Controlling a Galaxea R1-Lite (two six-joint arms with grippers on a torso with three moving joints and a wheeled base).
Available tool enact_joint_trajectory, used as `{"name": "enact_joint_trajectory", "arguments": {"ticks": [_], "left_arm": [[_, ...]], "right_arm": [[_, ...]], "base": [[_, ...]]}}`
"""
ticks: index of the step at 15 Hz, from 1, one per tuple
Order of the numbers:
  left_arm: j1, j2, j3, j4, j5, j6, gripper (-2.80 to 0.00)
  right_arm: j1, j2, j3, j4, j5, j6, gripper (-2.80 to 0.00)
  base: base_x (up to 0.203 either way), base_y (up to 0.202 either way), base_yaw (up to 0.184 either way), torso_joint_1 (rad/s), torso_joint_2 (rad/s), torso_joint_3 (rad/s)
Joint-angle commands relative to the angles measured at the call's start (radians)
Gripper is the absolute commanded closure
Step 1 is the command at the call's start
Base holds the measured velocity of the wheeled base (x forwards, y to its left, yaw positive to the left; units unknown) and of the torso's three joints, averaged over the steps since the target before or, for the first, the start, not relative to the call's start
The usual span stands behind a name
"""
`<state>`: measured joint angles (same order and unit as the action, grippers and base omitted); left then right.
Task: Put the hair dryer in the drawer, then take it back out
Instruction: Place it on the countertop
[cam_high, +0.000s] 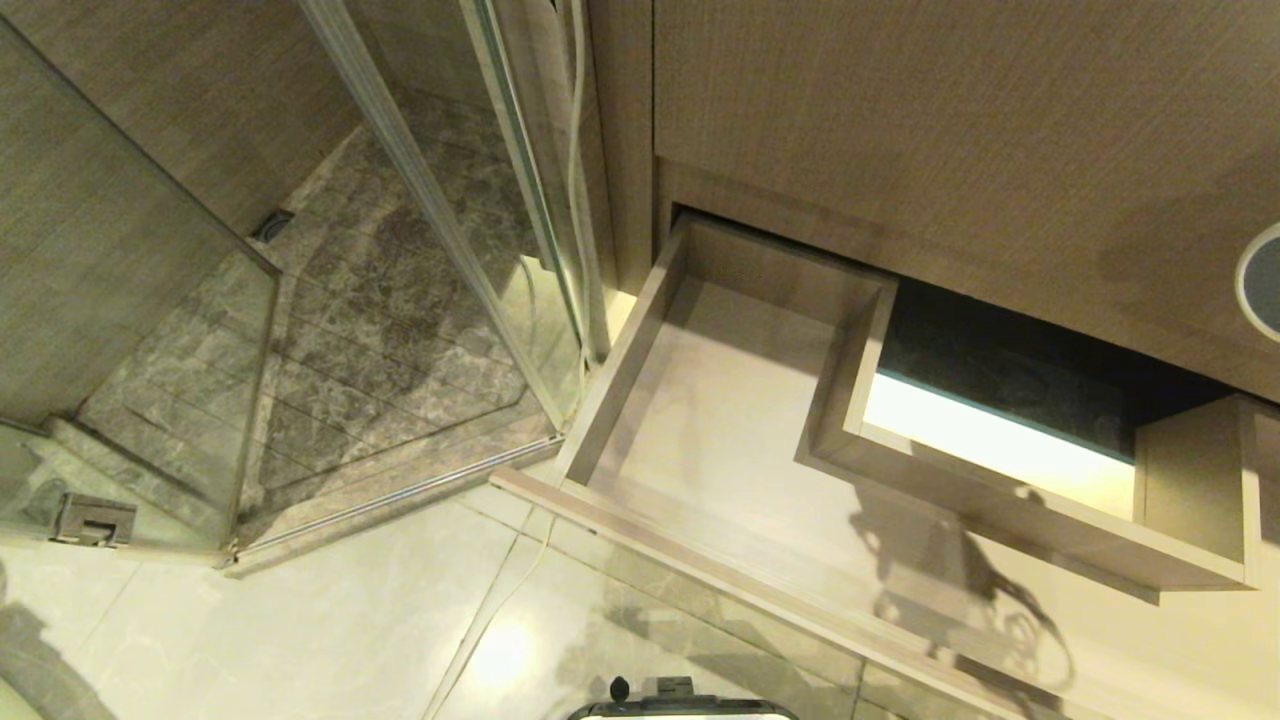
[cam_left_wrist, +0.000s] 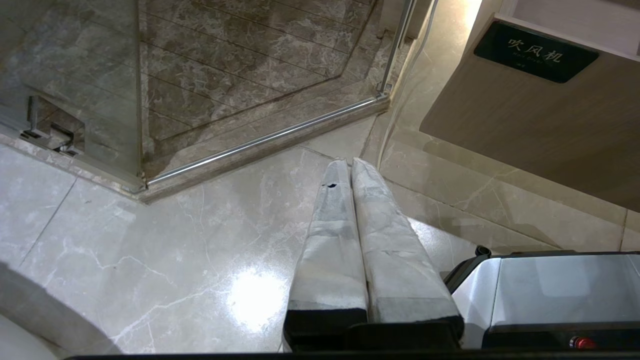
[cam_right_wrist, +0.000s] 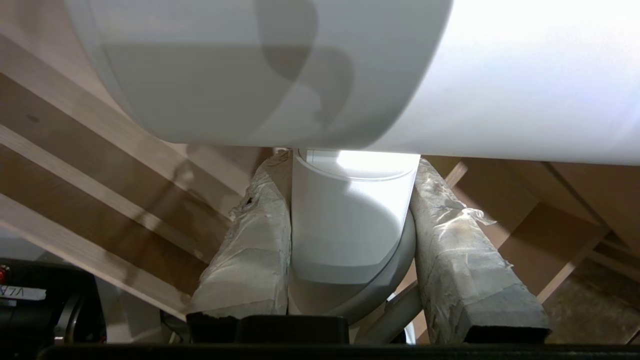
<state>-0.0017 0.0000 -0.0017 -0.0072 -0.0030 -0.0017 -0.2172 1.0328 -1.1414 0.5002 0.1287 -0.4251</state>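
Two gripper states: right gripper (cam_right_wrist: 350, 200) pinches the hair dryer (cam_right_wrist: 350, 75) above the drawer (cam_high: 620, 380); left gripper (cam_left_wrist: 350, 167) pressed together.

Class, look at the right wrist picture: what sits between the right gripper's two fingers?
The hair dryer's white handle, clamped by both padded fingers of the right gripper, seen in the right wrist view.

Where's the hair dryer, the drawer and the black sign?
hair dryer (cam_right_wrist: 350, 220), right wrist view, on its white handle.
drawer (cam_high: 720, 400), head view, on its bare floor.
sign (cam_left_wrist: 535, 51), left wrist view, on its black face.
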Motion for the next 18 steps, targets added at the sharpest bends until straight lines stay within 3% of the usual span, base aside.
{"name": "enact_joint_trajectory", "arguments": {"ticks": [1, 4, 12, 18], "left_arm": [[0.000, 0.002, 0.000, 0.000, 0.000, 0.000, 0.00], [0.000, 0.002, 0.000, 0.000, 0.000, -0.001, 0.00], [0.000, 0.002, 0.000, 0.000, 0.000, 0.000, 0.00], [0.000, 0.002, 0.000, 0.000, 0.000, 0.000, 0.00]], "right_arm": [[-0.001, -0.005, 0.005, -0.001, 0.002, -0.003, 0.00], [-0.001, -0.005, 0.006, -0.006, 0.003, -0.003, 0.00], [-0.001, -0.008, 0.009, -0.006, 0.003, -0.004, 0.00], [-0.001, -0.008, -0.001, -0.011, 0.003, -0.004, 0.00]], "base": [[0.000, 0.000, 0.000, 0.000, 0.00, 0.000], [0.000, 0.000, 0.000, 0.043, -0.07, -0.009], [0.000, 0.000, 0.000, 0.169, -0.46, -0.190], [0.000, 0.000, 0.000, 0.403, -0.50, -0.231]]}}
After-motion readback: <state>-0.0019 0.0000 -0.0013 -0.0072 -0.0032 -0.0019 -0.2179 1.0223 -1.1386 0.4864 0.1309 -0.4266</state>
